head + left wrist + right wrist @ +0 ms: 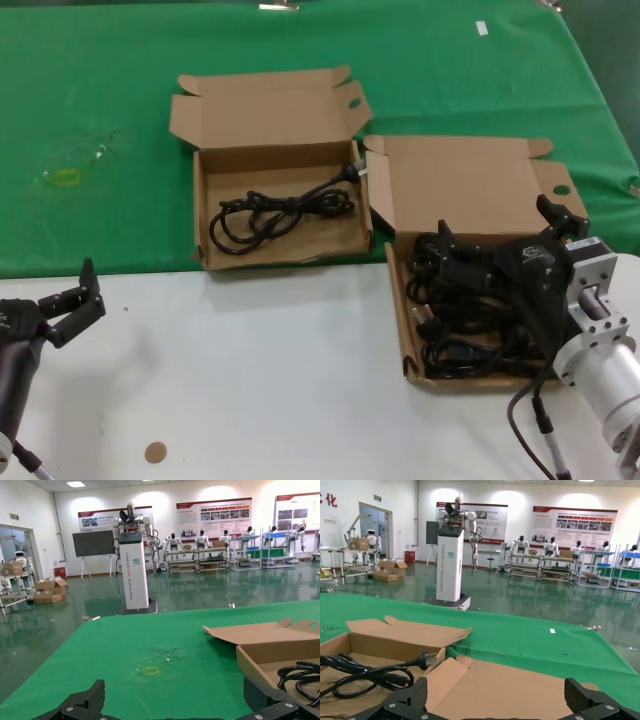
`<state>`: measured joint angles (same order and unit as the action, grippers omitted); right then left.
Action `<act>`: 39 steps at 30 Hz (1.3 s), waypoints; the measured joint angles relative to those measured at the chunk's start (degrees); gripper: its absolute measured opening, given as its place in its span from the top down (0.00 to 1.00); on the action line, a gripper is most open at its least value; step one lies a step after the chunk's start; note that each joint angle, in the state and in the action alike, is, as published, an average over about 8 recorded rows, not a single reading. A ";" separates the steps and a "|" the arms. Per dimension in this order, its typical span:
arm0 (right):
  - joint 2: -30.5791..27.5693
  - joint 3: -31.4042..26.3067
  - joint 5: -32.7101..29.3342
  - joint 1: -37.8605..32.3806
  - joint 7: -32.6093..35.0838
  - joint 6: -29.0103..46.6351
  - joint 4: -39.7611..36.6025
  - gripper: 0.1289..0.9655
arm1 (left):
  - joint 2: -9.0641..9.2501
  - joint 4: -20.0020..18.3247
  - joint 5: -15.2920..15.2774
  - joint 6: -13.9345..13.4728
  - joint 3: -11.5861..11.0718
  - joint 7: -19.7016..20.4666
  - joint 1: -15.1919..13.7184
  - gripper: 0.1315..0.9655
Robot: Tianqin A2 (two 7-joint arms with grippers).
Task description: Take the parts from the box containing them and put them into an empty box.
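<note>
one cord (280, 213) lay in the far box (283, 255); many stayed in the near box (409, 330). the right gripper (497, 240) hovered above them, jaws apart. the left gripper (72, 300) waited over the counter (250, 380), jaws apart.

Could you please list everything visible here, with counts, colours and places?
Brown cardboard mailer box with one cord: one, lid open, on the left, at the green cloth's edge.
Black power cord: one, coiled inside that box, plug towards its far right corner.
Brown cardboard mailer box full of cords: one, lid open, on the right.
Pile of black power cords: count unclear, inside it.
Green cloth: one, far half of the table.
White table: one, near half.
Left gripper: open, idle, near left.
Right gripper: open, above the pile.
</note>
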<state>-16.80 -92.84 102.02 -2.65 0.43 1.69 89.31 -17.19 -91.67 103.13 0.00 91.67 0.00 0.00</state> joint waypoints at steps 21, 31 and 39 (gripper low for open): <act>0.00 0.00 0.00 0.00 0.00 0.00 0.00 0.00 | 0.00 0.00 0.00 0.00 0.00 0.00 0.00 0.00; 0.00 0.00 0.00 0.00 0.00 0.00 0.00 0.00 | 0.00 0.00 0.00 0.00 0.00 0.00 0.00 0.00; 0.00 0.00 0.00 0.00 0.00 0.00 0.00 0.00 | 0.00 0.00 0.00 0.00 0.00 0.00 0.00 0.00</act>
<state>-16.80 -92.84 102.02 -2.65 0.43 1.69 89.31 -17.19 -91.67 103.13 0.00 91.67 0.00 0.00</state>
